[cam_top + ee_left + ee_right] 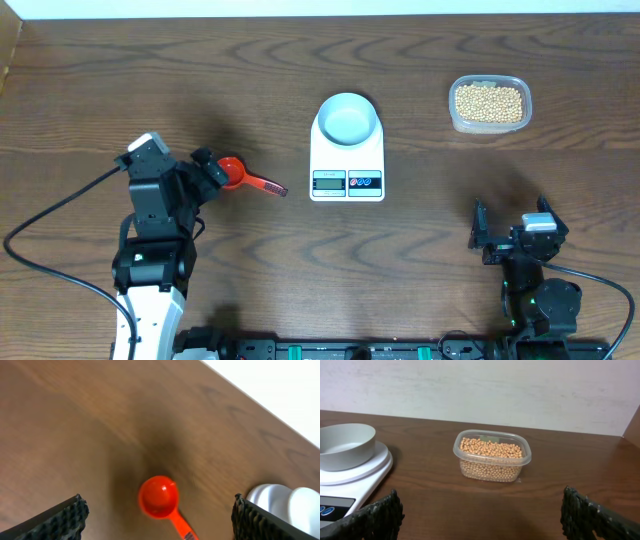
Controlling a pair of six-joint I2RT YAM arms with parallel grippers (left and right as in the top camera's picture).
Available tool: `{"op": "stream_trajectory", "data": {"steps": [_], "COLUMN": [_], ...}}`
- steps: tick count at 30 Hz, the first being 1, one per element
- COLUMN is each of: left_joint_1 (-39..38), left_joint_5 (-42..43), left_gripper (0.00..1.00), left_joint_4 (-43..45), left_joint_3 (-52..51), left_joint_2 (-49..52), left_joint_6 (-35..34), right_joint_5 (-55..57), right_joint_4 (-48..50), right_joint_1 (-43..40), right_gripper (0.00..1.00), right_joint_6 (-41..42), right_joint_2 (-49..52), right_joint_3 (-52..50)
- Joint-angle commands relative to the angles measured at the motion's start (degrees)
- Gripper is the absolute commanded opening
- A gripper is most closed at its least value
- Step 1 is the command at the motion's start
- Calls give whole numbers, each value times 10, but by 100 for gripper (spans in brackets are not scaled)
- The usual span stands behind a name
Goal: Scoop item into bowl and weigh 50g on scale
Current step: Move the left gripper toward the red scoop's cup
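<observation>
The tan-yellow beans (489,102) fill a clear plastic tub (489,121) at the back right; the beans also show in the right wrist view (491,448). The pale blue bowl (348,119) sits on the white scale (347,178), empty. An orange-red scoop (240,176) lies on the table left of the scale, handle pointing right. My left gripper (208,172) is open just left of the scoop's cup, which lies between its fingers in the left wrist view (158,496). My right gripper (508,235) is open and empty near the front right.
The scale's display and two buttons (347,181) face the front edge. In the right wrist view the bowl (345,445) and scale (350,480) lie left of the tub (492,457). A pale wall stands behind the table.
</observation>
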Motion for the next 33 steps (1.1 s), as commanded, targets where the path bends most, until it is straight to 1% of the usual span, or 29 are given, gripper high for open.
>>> {"op": "stream_trajectory", "data": {"steps": [1, 13, 14, 15, 16, 18, 30, 33], "left_joint_1": [-2, -2, -2, -2, -2, -2, -2, -2], "left_joint_5": [-37, -36, -36, -37, -37, -37, -37, -37], "left_gripper": [94, 95, 96, 100, 100, 98, 98, 98], "left_joint_4": [-15, -24, -24, -24, -24, -24, -22, -22], "left_joint_3": [15, 15, 15, 15, 15, 15, 15, 14], "left_joint_2": [11, 90, 95, 99, 103, 110, 122, 129], "left_joint_6": [-33, -33, -33, -33, -33, -33, -33, -47], "right_joint_5": [2, 2, 2, 2, 2, 2, 2, 2], "right_joint_4": [-2, -2, -2, -2, -2, -2, -2, -2], "right_joint_1": [3, 3, 3, 3, 3, 3, 3, 3], "right_gripper": [99, 99, 99, 99, 99, 99, 99, 99], "right_joint_6": [-5, -5, -5, -5, -5, -5, -5, -5], "right_joint_2": [0, 0, 0, 0, 0, 0, 0, 0], "right_joint_3": [-1, -1, -1, -1, -1, -1, -1, -1]}}
